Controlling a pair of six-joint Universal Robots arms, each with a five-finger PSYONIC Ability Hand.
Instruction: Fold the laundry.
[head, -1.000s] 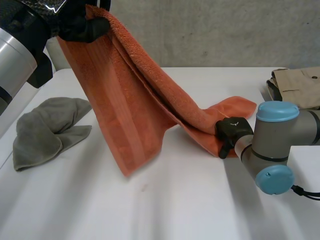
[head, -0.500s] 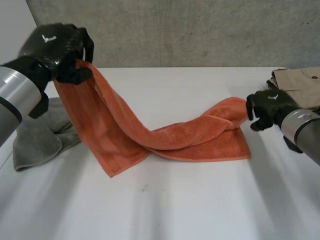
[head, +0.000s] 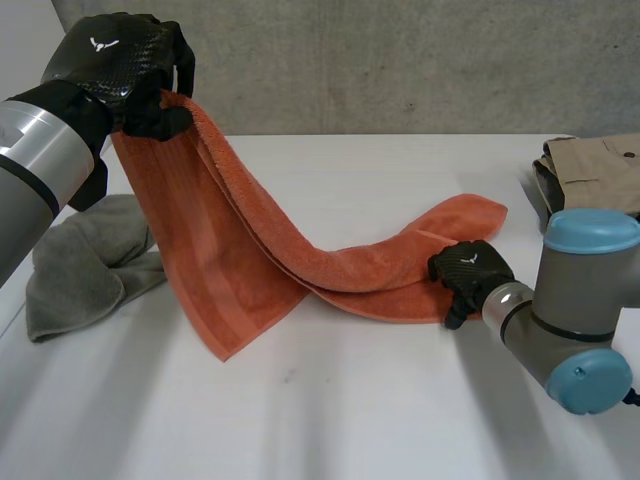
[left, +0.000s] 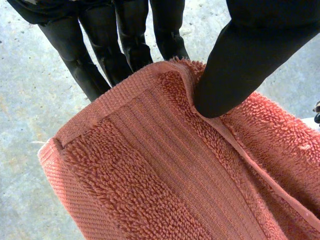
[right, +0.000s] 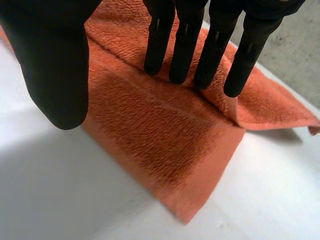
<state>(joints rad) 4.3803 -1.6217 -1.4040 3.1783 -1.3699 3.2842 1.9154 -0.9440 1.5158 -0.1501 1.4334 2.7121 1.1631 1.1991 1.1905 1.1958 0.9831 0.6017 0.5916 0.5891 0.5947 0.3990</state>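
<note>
Right hand (head: 468, 272) has come from the orange towel (head: 240, 270)'s far-right tip to its near edge, fingers straight and apart; left hand (head: 120, 75) pinches the raised left corner.

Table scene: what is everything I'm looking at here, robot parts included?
towel: one, orange, one end lifted above the table's left side, the other end lying flat on the table
grey cloth: one, crumpled on the table's left side, behind the hanging towel
beige garment: one, folded at the table's far right edge
table: one, white, under it all
wall: one, grey concrete, behind the table
left arm: one, grey, raised at the left
right arm: one, grey with light-blue caps, low at the right
left hand: one, black, pinching the towel's raised edge
right hand: one, black, fingers straight, tips on the towel's flat end
</note>
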